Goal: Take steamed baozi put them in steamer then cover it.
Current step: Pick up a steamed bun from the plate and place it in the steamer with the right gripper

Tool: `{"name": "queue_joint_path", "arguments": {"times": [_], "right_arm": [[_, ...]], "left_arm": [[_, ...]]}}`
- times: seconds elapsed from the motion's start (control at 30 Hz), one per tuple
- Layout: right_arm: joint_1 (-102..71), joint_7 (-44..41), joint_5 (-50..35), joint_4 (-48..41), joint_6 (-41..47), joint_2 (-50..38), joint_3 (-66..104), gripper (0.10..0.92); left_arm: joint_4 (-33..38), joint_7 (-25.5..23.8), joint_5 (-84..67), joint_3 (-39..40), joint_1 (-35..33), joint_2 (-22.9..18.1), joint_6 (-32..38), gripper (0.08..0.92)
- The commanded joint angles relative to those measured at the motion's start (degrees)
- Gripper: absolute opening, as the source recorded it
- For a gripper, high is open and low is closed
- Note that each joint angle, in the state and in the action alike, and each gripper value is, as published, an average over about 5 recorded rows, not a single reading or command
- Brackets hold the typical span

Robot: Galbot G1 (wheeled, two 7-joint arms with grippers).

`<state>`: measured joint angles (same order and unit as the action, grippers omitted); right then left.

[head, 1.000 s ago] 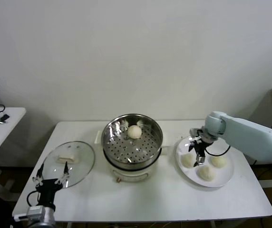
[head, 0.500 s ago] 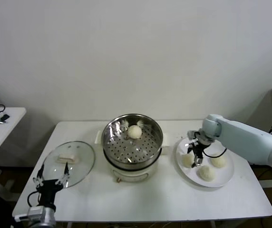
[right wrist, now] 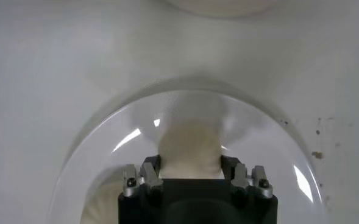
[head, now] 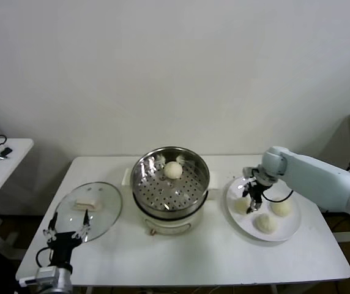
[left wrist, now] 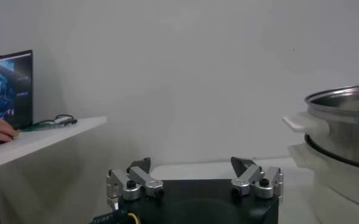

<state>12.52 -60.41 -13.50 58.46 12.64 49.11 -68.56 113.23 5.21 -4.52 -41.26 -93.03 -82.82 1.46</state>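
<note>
My right gripper point(head: 252, 197) straddles a round cream-white dough bun point(right wrist: 190, 148) at nine o'clock on the flat white plate point(head: 288, 229) — jaws apart, bun between them, grip uncertain. My left gripper point(head: 65, 231) waits spread wide and empty — seven to eight o'clock of the clear glass lid point(head: 104, 211).

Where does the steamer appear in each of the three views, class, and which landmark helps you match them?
Head view: the steamer stands mid-table, between the glass cover and the white plate, one baozi inside.
Left wrist view: its steel rim and cream-white base fill the picture's right edge, beyond the left gripper.
Right wrist view: a curved piece of its base shows at the top edge.
Shared landmark: the white table under it.
</note>
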Motion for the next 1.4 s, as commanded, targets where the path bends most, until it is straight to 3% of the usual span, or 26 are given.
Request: {"name": "queue_joint_path", "arguments": {"times": [0.03,0.33,0.8,1.4], "right_arm": [[4.92,0.06,-3.83,1.06,0.04,-0.95,-2.05,0.653],[24.89,-0.25,-16.37,3.53,0.0,-0.47,-13.67,0.661],[40.51,1.25,-34.83,5.91,2.93,12.37,-21.28,0.662],[28.82,6.92,-36.25,4.68,7.0,31.16,-17.72,0.663]], "left_arm": [[0.33,0.02,0.06,0.12,-0.11,-0.01,-0.12,0.823],[1.13,-0.23,0.58,1.19,-0.84,-0.33,-0.13,0.823],[1.77,-0.64,1.73,2.44,-1.53,-0.7,0.25,0.823],[1.17,-2.24,1.39,1.34,-2.76,0.86,0.73,0.823]]}}
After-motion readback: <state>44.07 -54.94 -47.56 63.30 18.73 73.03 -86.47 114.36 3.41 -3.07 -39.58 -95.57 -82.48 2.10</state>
